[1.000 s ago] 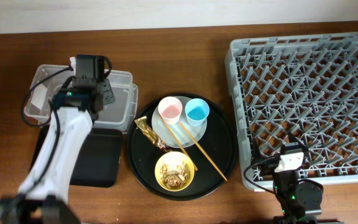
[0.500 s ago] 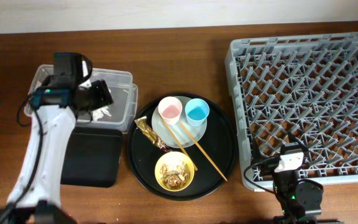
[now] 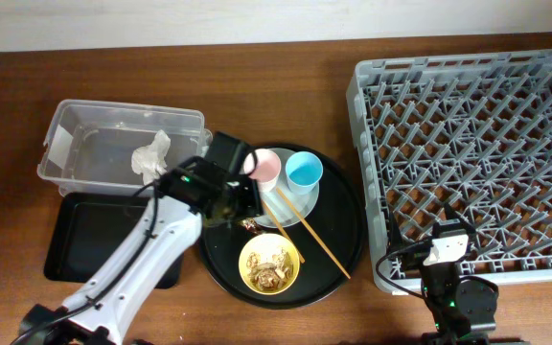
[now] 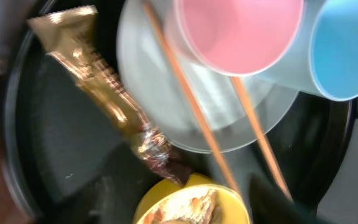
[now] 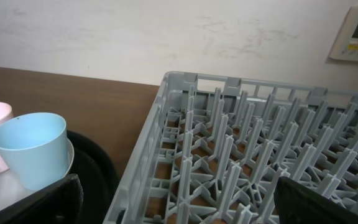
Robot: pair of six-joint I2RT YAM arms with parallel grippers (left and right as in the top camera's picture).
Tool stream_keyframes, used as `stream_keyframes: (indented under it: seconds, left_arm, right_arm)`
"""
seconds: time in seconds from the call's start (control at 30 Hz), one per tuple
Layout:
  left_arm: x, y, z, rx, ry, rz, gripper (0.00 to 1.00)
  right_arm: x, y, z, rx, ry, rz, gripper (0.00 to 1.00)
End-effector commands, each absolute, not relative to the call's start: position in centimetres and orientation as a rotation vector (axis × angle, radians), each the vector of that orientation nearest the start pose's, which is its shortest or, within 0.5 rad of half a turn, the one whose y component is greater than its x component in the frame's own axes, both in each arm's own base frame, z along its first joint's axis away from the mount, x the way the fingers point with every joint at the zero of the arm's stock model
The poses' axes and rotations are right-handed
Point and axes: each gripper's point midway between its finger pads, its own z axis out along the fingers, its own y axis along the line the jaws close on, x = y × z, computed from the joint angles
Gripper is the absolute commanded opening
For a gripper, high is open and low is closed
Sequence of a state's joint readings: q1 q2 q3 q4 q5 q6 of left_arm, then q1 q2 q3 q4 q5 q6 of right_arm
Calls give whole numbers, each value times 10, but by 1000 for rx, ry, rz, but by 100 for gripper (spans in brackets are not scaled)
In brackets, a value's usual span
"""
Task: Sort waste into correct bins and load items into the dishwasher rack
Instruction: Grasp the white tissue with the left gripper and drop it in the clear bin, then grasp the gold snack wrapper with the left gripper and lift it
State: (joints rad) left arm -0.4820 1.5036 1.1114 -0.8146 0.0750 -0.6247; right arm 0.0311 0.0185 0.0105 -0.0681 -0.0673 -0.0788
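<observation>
A crumpled white tissue (image 3: 149,153) lies inside the clear tub (image 3: 75,144); the shallow black tray (image 3: 80,235) sits in front of it. My left gripper (image 3: 230,196) hovers open and holding nothing over the gold-brown wrapper (image 4: 98,93), beside the pink cup (image 3: 264,165) and blue cup (image 3: 304,171) on the pale plate (image 3: 281,203). Two chopsticks (image 3: 310,230) cross the plate. The yellow bowl (image 3: 269,264) holds food scraps (image 4: 188,208). My right gripper (image 5: 179,205) stands wide open at the front left edge of the grey dishwasher rack (image 3: 477,163).
The cups, plate, bowl and wrapper all rest on a large round black tray (image 3: 348,240) between the bins and the rack. The rack's upright pegs (image 5: 260,155) fill the right wrist view. A wall panel (image 5: 353,31) hangs behind.
My left arm swung from over the clear tub to the round tray's left side. Its jaws opened and the tissue now lies loose in the tub. The right arm stayed still.
</observation>
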Motion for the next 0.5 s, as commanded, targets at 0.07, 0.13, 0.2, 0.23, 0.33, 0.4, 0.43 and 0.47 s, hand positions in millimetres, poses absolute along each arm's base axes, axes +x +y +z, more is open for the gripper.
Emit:
stream_keyframes:
  seconds: [0.07,0.13,0.2,0.23,0.33,0.4,0.43,0.47]
  left_arm:
    - [290,-161,78,-227,2830,-259,48]
    - [292,-152,72,-304,2817,-191,40]
    - [292,-151,68,-305,2827,-178,40]
    - [293,-152,64,-306,2832,-173,40]
    - [295,-153,44,-388,2862,-148,40]
    - [297,-155,25,-390,2890,-120,40]
    - [299,-155,18,-390,2898,-113,40]
    - [299,-156,14,-390,2902,-109,39]
  right_arm:
    - [246,16,155,-124,1646,13,99]
    - [246,16,155,-124,1646,13,99]
    - [246,16,155,-124,1646,13,99]
    - [246,16,155,-124,1646,13,99]
    - [246,16,155,-124,1646,13,99]
    - [246,16,155,-124,1646,13,99]
    - [246,16,155,-124,1646,13,99]
    - [246,16,155,-124,1646,13,99]
